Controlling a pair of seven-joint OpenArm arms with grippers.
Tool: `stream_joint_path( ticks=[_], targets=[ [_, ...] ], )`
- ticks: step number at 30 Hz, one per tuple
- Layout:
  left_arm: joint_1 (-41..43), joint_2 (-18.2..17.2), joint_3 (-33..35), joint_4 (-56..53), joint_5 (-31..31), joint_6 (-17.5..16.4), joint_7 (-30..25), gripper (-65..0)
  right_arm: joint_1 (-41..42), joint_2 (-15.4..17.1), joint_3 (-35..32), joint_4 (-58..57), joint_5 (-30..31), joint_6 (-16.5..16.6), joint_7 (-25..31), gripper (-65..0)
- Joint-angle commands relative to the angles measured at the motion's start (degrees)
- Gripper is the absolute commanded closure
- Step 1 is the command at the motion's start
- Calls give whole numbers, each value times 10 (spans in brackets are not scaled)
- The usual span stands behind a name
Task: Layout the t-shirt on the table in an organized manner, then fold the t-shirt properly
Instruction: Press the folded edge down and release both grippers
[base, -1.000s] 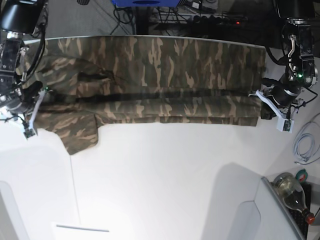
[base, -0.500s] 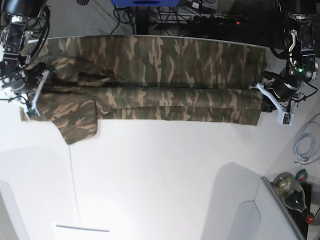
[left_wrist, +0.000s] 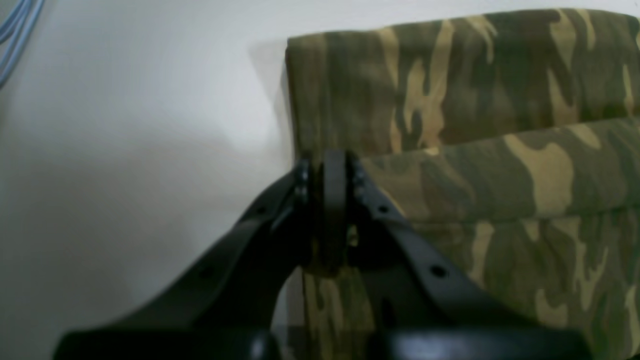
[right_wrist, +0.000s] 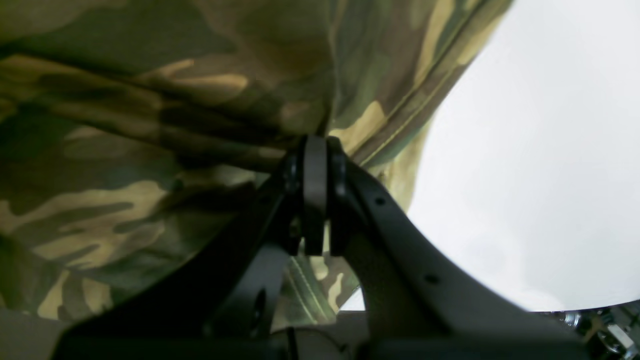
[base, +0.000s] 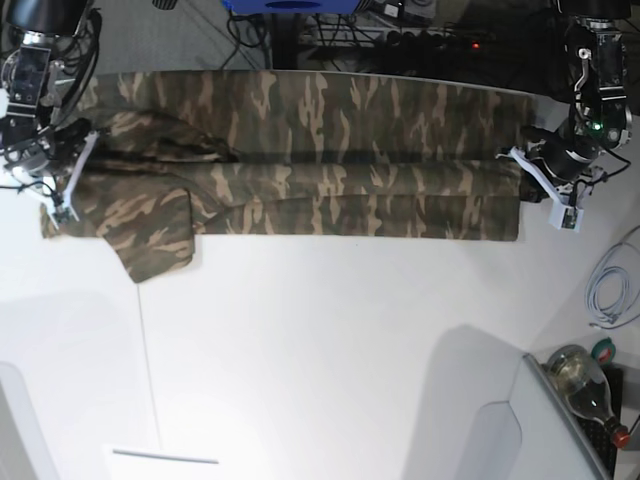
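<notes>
Both arms have carried the near edge of the t-shirt (base: 300, 165) up the frame, so the band looks narrower than before. In the base view it lies along the top of the tabletop (base: 330, 340). In the left wrist view the left end effector (left_wrist: 327, 167) is closed, pinching the cloth's corner. In the right wrist view the right end effector (right_wrist: 315, 150) is closed, pinching bunched cloth. The shirt looks soft and floppy; corners seem the best places to hold.
</notes>
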Motion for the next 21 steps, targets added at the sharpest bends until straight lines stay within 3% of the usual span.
stream_joint_path(
  ticks=[1,7,12,15,18,21],
  targets=[
    [-3,-12,-5,1,4,7,-9,0,6,12,4,4,-8,-5,2,0],
    [-3,-12,-5,-14,4,7,-9,0,5,10,5,-2,-8,-5,16,-8],
    [-3,-12,-5,-10,4,7,-8,0,3,7,6,21,-9,-5,-5,-168],
    [-3,-12,-7,-8,4,9,-8,0,-8,-16,22,96,-9,-5,-18,-249],
    [-3,-2,-13,-8,3,9,-9,-239,-9,-45,27,184,-8,-3,-17,-276],
    [-2,3,-37,-8,0,8,-9,-423,29,-43,-29,185,-8,-3,-19,-317]
  ],
)
